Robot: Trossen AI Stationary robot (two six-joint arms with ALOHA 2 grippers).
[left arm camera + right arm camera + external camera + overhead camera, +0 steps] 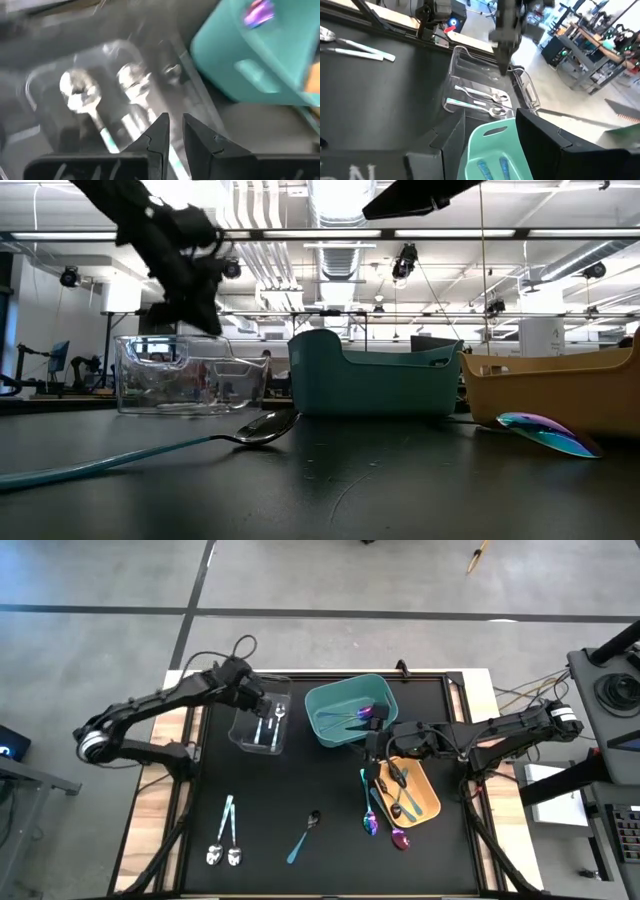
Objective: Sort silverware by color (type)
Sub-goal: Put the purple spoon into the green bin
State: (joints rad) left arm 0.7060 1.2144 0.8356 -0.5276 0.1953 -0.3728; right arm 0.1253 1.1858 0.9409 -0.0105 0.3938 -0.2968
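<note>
Silver spoons (82, 95) in the clear bin (35, 82), hidden low, show beneath the left gripper (174, 131), nearly pressed together.

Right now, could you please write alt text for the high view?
On a black table, the left pincer, nearly shut and empty, hovers over a clear plastic bin of silver utensils; the open right pincer sits between teal bin and orange bin.

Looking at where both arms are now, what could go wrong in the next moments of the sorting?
1. The left gripper hangs over the clear bin with jaws nearly shut and nothing visibly between them; a careless move might bump the bin's rim.
2. The right gripper, jaws open, sits between the teal bin and orange bin; it could push either one.
3. Iridescent spoons lie right beside the orange bin, so a grasp there may be awkward.
</note>
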